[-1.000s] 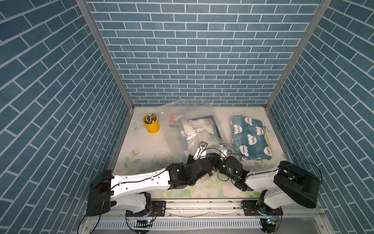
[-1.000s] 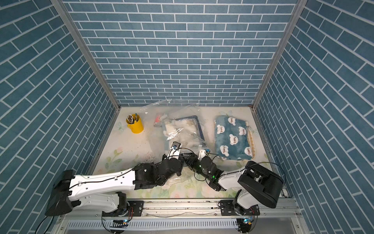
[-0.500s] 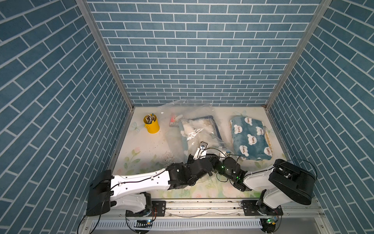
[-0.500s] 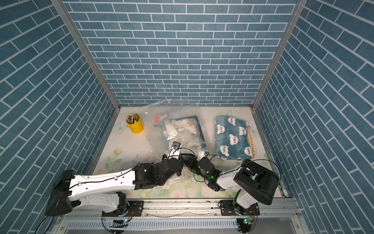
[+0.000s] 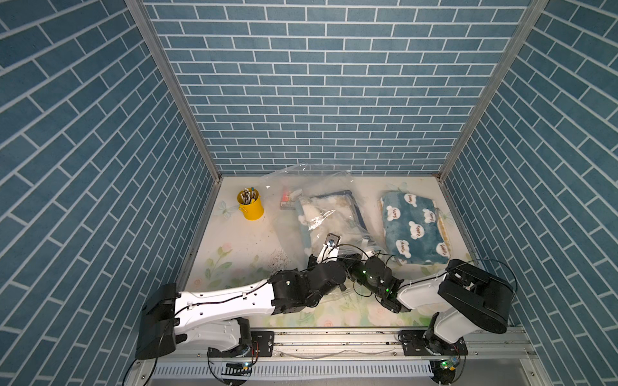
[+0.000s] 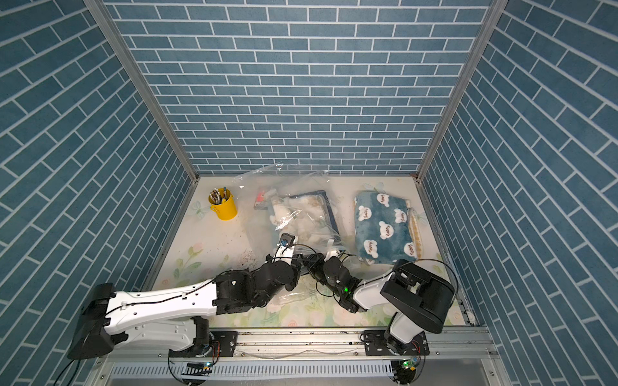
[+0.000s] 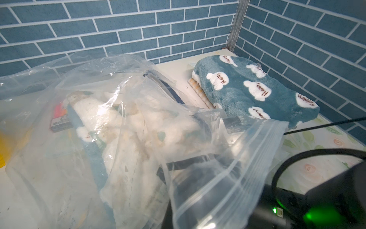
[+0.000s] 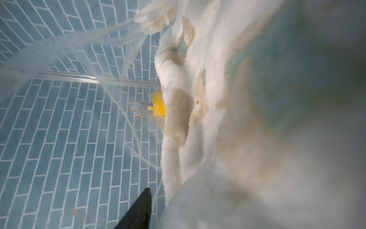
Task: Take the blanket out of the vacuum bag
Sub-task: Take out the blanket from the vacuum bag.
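The vacuum bag (image 5: 321,187) (image 6: 294,187), clear and crinkled, lies mid-table with its mouth toward the arms. Inside it is the blanket (image 5: 329,217) (image 7: 118,123), cream fleece with teal patches. My left gripper (image 5: 346,264) is shut on the bag's zip edge (image 7: 227,178), and the plastic veils its jaws. My right gripper (image 5: 359,260) is inside the mouth, up against the blanket (image 8: 217,99). It stands open. One dark finger (image 8: 138,210) shows just clear of the fleece, and the fleece hides the other.
A second, folded blue blanket with white bears (image 5: 413,227) (image 7: 247,89) lies outside the bag by the right wall. A yellow pen cup (image 5: 250,207) (image 8: 158,105) stands at the back left. A red-and-white card (image 5: 287,200) lies at the bag's far end. Brick walls enclose three sides.
My right arm has edged left, further into the bag's mouth, and its jaws have widened slightly. The left arm has shifted slightly left too, and the bag has nearly stayed put.
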